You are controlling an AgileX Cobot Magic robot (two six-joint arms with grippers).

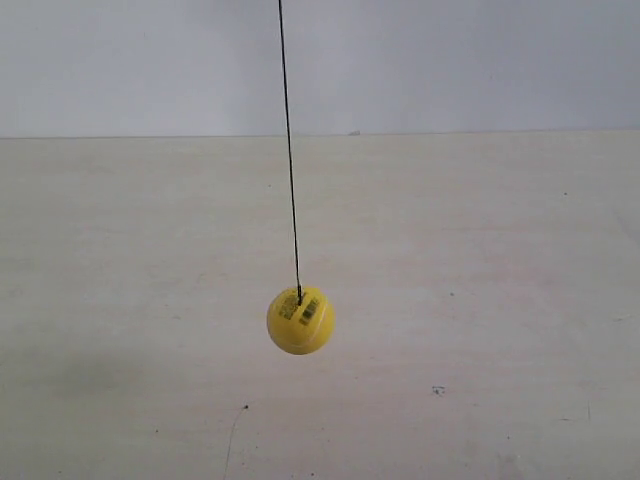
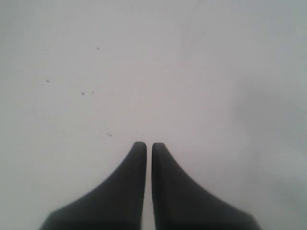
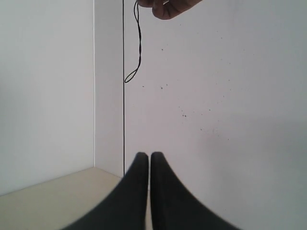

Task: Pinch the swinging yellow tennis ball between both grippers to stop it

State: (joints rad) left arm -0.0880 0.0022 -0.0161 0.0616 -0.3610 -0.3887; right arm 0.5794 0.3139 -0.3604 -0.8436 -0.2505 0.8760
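- Presently the yellow tennis ball (image 1: 300, 320) hangs on its thin dark string (image 1: 290, 150) just below the middle of the exterior frame, before a pale surface (image 1: 520, 300). Neither arm shows there.
- Left gripper (image 2: 145, 146): jaws drawn together with only a slit between them, nothing held, no ball in its view.
- Right gripper (image 3: 144, 155): jaws likewise together and empty. A hand (image 3: 170, 7) pinches the string's looped end.
- Step, as judged: approach not yet begun. Next, both arms must meet the ball from opposite sides, timed to its swing.
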